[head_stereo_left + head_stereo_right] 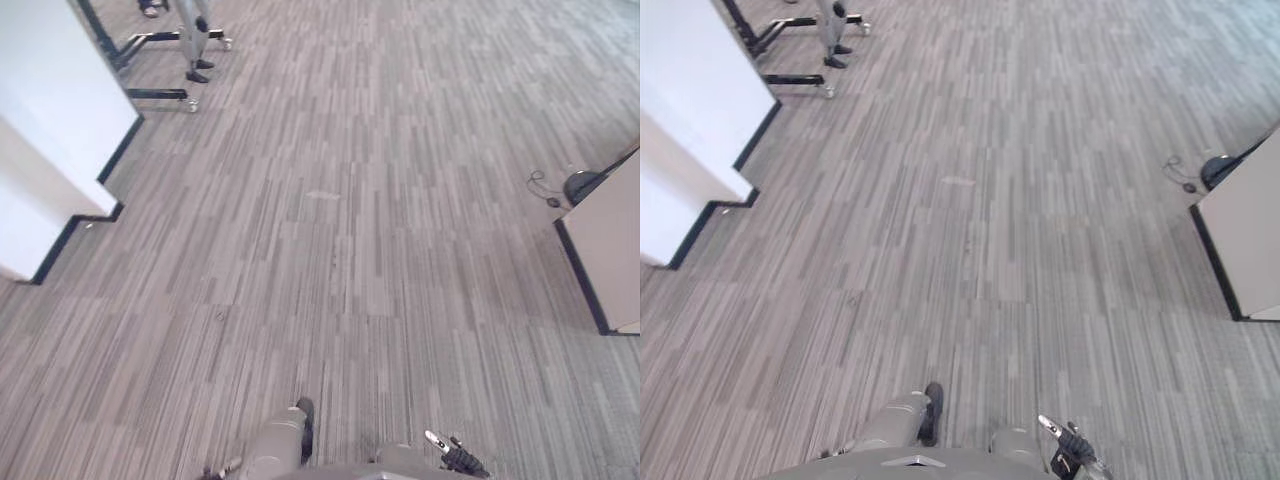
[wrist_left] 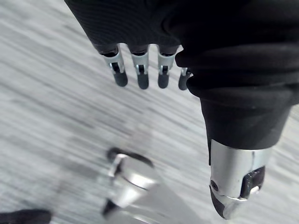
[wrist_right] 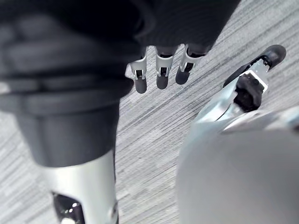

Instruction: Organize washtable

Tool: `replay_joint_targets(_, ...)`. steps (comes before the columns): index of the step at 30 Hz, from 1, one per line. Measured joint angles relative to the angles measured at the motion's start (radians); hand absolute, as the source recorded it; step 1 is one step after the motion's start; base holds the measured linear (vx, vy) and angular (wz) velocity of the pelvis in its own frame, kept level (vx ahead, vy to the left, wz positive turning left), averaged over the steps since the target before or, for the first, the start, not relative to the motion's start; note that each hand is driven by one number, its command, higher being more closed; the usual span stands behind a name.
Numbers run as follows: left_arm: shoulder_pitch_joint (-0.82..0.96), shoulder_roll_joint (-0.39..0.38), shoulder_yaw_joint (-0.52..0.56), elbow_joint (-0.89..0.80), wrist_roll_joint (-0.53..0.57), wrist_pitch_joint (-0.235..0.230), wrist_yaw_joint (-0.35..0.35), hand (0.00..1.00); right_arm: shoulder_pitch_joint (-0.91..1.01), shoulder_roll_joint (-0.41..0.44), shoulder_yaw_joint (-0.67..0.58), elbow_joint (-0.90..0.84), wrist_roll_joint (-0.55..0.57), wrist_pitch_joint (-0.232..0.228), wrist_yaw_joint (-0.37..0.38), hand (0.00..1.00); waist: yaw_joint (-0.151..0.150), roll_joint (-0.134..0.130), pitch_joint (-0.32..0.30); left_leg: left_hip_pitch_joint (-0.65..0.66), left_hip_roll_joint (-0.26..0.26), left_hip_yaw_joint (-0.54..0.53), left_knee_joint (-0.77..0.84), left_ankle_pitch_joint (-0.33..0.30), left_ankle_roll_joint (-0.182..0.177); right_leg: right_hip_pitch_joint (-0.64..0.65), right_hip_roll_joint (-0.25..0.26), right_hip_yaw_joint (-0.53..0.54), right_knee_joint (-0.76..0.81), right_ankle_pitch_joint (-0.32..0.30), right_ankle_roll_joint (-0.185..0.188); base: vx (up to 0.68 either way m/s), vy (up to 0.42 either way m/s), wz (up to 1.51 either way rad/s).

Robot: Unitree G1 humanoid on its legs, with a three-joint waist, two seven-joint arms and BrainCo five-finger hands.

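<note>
In the left eye view the striped carpet floor [image 1: 350,250] stretches ahead. A white wall [image 1: 50,120] stands at the near left, a wheeled stand [image 1: 165,45] at the far left and a beige cabinet [image 1: 612,250] at the right, with a dark round object [image 1: 582,184] just beyond it. The right eye view gives the same room, with the right hand [image 1: 1072,450] hanging low at the near right. In the left wrist view the left hand [image 2: 141,70] hangs with straight, relaxed fingers, holding nothing, carpet past them. In the right wrist view the right hand's fingers are likewise straight and empty above the carpet. I cannot tell which way the washtable lies from either hand, how its long axis runs, or which arm is nearer. The coming move is probably a walk or a turn to find it, not a reach.
</note>
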Motion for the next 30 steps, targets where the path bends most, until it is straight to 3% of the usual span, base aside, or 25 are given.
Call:
replay_joint_targets(2, -0.072, -0.008, -0.029, -0.018, -0.002, -0.016, 0.000, 0.00, -0.005, -0.010, 0.000, 0.000, 0.000, -0.001, 0.002, 0.00, 0.000, 0.035, 0.023, 0.145, 0.025, 0.029, -0.101, -0.044, 0.021, -0.075, 0.027, -0.059, -0.077, -0.025, -0.020, 0.01, -0.084, -0.86)
replay_joint_targets(4, -0.124, -0.010, -0.028, -0.033, -0.038, -0.033, 0.003, 0.00, -0.005, -0.003, -0.007, -0.002, 0.000, 0.002, 0.009, 0.00, -0.013, 0.052, 0.025, 0.248, 0.055, 0.053, -0.171, -0.086, 0.016, -0.126, 0.091, -0.108, -0.326, 0.000, 0.020, -0.06, -0.118, -0.59)
replay_joint_targets(5, -0.154, -0.007, -0.028, -0.049, -0.049, -0.040, 0.005, 0.00, 0.008, 0.006, -0.019, -0.001, 0.000, 0.006, 0.010, 0.00, -0.029, 0.037, 0.019, 0.302, 0.051, 0.054, -0.215, -0.105, 0.012, -0.142, 0.107, -0.159, -0.552, 0.065, 0.052, 0.34, -0.066, 0.03)
replay_joint_targets(6, -0.175, -0.004, -0.028, -0.076, -0.063, -0.053, 0.006, 0.00, 0.018, 0.008, -0.023, 0.003, 0.000, 0.015, 0.008, 0.00, -0.047, 0.018, 0.016, 0.343, 0.038, 0.035, -0.249, -0.127, 0.009, -0.147, 0.112, -0.171, -0.725, 0.225, 0.019, 0.54, -0.051, 0.31)
replay_joint_targets(7, -0.181, -0.014, -0.030, -0.081, -0.068, -0.058, 0.006, 0.00, 0.025, 0.006, -0.024, 0.004, 0.000, 0.018, 0.008, 0.00, -0.065, 0.023, 0.009, 0.354, 0.041, 0.015, -0.258, -0.141, 0.008, -0.144, 0.117, -0.168, -0.728, 0.299, 0.018, 0.77, -0.082, 0.54)
replay_joint_targets(8, -0.181, -0.043, -0.029, -0.079, -0.068, -0.063, 0.004, 0.00, 0.040, 0.000, -0.034, 0.003, 0.000, 0.019, 0.006, 0.00, -0.076, 0.056, -0.028, 0.356, 0.077, -0.008, -0.250, -0.153, -0.023, -0.157, 0.161, -0.159, -0.691, 0.276, -0.075, 0.81, -0.095, 0.49)
replay_joint_targets(9, -0.184, -0.058, -0.019, -0.068, -0.067, -0.062, -0.001, 0.00, 0.031, 0.012, -0.084, 0.010, 0.000, 0.022, 0.005, 0.00, -0.073, 0.060, -0.026, 0.337, 0.084, -0.042, -0.147, -0.153, -0.037, -0.148, 0.158, -0.175, -0.643, 0.240, -0.123, 0.77, -0.132, 0.32)
replay_joint_targets(10, -0.177, -0.071, -0.001, -0.065, -0.067, -0.056, -0.001, 0.00, 0.024, 0.017, -0.106, 0.006, 0.000, 0.022, 0.006, 0.00, -0.071, 0.063, -0.027, 0.306, 0.083, -0.059, -0.055, -0.142, -0.057, -0.140, 0.158, -0.175, -0.627, 0.229, -0.138, 0.63, -0.100, 0.27)
replay_joint_targets(12, -0.131, -0.141, 0.096, -0.065, -0.067, -0.052, -0.001, 0.00, 0.022, 0.012, -0.106, -0.019, 0.000, 0.020, 0.007, 0.00, -0.054, 0.087, -0.026, 0.114, 0.080, -0.109, 0.485, 0.020, -0.168, 0.004, 0.164, -0.177, -0.673, 0.194, -0.170, 0.46, -0.056, 0.32)
replay_joint_targets(13, -0.114, -0.147, 0.100, -0.067, -0.068, -0.053, -0.002, 0.00, 0.020, 0.010, -0.103, -0.019, 0.000, 0.020, 0.007, 0.00, -0.045, 0.088, -0.024, 0.075, 0.085, -0.107, 0.603, 0.032, -0.179, 0.052, 0.169, -0.176, -0.692, 0.182, -0.176, 0.32, -0.024, 0.11)
replay_joint_targets(14, -0.079, -0.149, 0.098, -0.063, -0.068, -0.050, -0.002, 0.00, 0.008, 0.010, -0.090, -0.020, 0.000, 0.019, 0.006, 0.00, -0.021, 0.088, -0.016, 0.014, 0.090, -0.102, 0.764, 0.019, -0.159, 0.148, 0.174, -0.167, -0.728, 0.161, -0.190, 0.16, -0.008, 0.01)
replay_joint_targets(15, -0.064, -0.146, 0.100, -0.068, -0.070, -0.049, -0.004, 0.00, 0.002, 0.010, -0.085, -0.025, 0.000, 0.019, 0.006, 0.00, -0.017, 0.087, -0.015, -0.023, 0.090, -0.099, 0.805, 0.005, -0.136, 0.188, 0.173, -0.166, -0.749, 0.154, -0.193, 0.13, 0.033, 0.14)
replay_joint_targets(16, -0.060, -0.124, 0.092, -0.063, -0.068, -0.051, -0.008, 0.00, -0.010, 0.009, -0.083, -0.037, 0.000, 0.018, 0.005, 0.00, -0.004, 0.083, -0.013, -0.100, 0.091, -0.082, 0.804, -0.026, -0.087, 0.257, 0.167, -0.145, -0.795, 0.144, -0.200, 0.22, 0.069, 0.09)
replay_joint_targets(18, -0.039, -0.121, 0.131, -0.040, -0.085, -0.044, -0.012, 0.00, -0.054, 0.007, -0.102, -0.035, 0.001, 0.014, 0.000, 0.00, 0.014, 0.076, -0.001, -0.182, 0.088, -0.036, 0.633, -0.072, -0.070, 0.323, 0.141, -0.130, -0.817, 0.137, -0.194, 0.42, 0.115, -0.19)
replay_joint_targets(19, -0.031, -0.103, 0.144, -0.023, -0.097, -0.040, -0.009, 0.00, -0.085, 0.005, -0.113, -0.039, 0.005, 0.012, -0.011, 0.00, 0.032, 0.070, 0.007, -0.206, 0.064, -0.023, 0.304, -0.064, -0.076, 0.389, 0.095, -0.104, -0.831, 0.113, -0.162, 0.26, 0.097, -0.39)
replay_joint_targets(20, -0.019, -0.104, 0.154, -0.018, -0.097, -0.036, -0.008, 0.00, -0.089, 0.004, -0.114, -0.040, 0.011, 0.011, -0.012, 0.00, 0.035, 0.074, 0.003, -0.193, 0.062, -0.036, 0.141, -0.032, -0.096, 0.405, 0.085, -0.095, -0.842, 0.108, -0.155, 0.10, 0.070, -0.45)
replay_joint_targets(22, 0.032, -0.117, 0.162, -0.006, -0.098, -0.033, -0.007, 0.00, -0.089, -0.008, -0.095, -0.044, 0.031, -0.002, -0.012, 0.00, 0.040, 0.118, -0.021, -0.202, 0.095, -0.118, -0.161, 0.022, -0.126, 0.456, 0.085, -0.051, -0.889, 0.069, -0.150, -0.08, 0.062, -0.65)
replay_joint_targets(23, 0.048, -0.118, 0.168, 0.017, -0.097, -0.030, -0.006, 0.00, -0.087, -0.007, -0.081, -0.043, 0.037, -0.004, -0.012, 0.00, 0.047, 0.119, -0.022, -0.232, 0.107, -0.129, -0.150, 0.021, -0.124, 0.490, 0.072, -0.032, -0.908, 0.014, -0.132, 0.19, 0.173, -0.75)
replay_joint_targets(24, 0.055, -0.117, 0.175, 0.050, -0.099, -0.019, -0.003, 0.00, -0.069, -0.004, -0.068, -0.040, 0.038, -0.004, -0.013, 0.00, 0.053, 0.124, -0.030, -0.255, 0.101, -0.103, -0.098, 0.113, -0.117, 0.530, 0.051, -0.021, -0.914, -0.034, -0.096, 0.37, 0.216, -0.38)
replay_joint_targets(25, 0.065, -0.112, 0.182, 0.062, -0.097, -0.013, 0.001, 0.00, -0.038, 0.003, -0.072, -0.032, 0.037, -0.002, -0.015, 0.00, 0.053, 0.103, -0.048, -0.264, 0.083, -0.080, -0.065, 0.198, -0.094, 0.540, 0.032, -0.005, -0.891, -0.047, -0.091, 0.54, 0.319, -0.01)
replay_joint_targets(26, 0.081, -0.103, 0.176, 0.050, -0.096, -0.016, -0.001, 0.00, 0.004, 0.020, -0.073, -0.030, 0.037, 0.001, -0.014, 0.00, 0.054, 0.064, -0.088, -0.255, 0.053, -0.046, -0.075, 0.244, -0.061, 0.493, -0.008, 0.021, -0.786, -0.041, -0.097, 0.59, 0.325, 0.15)
replay_joint_targets(27, 0.079, -0.076, 0.169, 0.052, -0.096, -0.017, 0.000, 0.00, 0.019, 0.029, -0.083, -0.004, 0.036, 0.000, -0.012, 0.00, 0.051, 0.032, -0.095, -0.224, 0.024, -0.018, -0.090, 0.243, -0.059, 0.452, -0.037, 0.040, -0.659, -0.018, -0.065, 0.64, 0.343, 0.16)
replay_joint_targets(28, 0.076, -0.065, 0.161, 0.054, -0.096, -0.015, 0.001, 0.00, 0.019, 0.037, -0.113, 0.027, 0.036, 0.004, -0.011, 0.00, 0.042, 0.003, -0.087, -0.162, -0.018, -0.005, -0.110, 0.222, -0.022, 0.399, -0.048, 0.071, -0.482, 0.072, -0.018, 0.54, 0.298, 0.18)
replay_joint_targets(29, 0.070, -0.054, 0.134, 0.050, -0.097, -0.015, 0.002, 0.00, 0.028, 0.038, -0.140, 0.038, 0.035, 0.014, -0.010, 0.00, 0.026, -0.002, -0.087, -0.093, -0.040, -0.004, -0.136, 0.209, -0.005, 0.341, -0.048, 0.092, -0.315, 0.197, 0.032, 0.42, 0.250, 0.17)
replay_joint_targets(30, 0.060, -0.049, 0.113, 0.046, -0.097, -0.015, 0.002, 0.00, 0.031, 0.038, -0.145, 0.038, 0.034, 0.016, -0.009, 0.00, 0.023, 0.000, -0.088, -0.061, -0.047, -0.008, -0.152, 0.203, 0.003, 0.314, -0.047, 0.097, -0.240, 0.212, 0.056, 0.28, 0.184, 0.11)
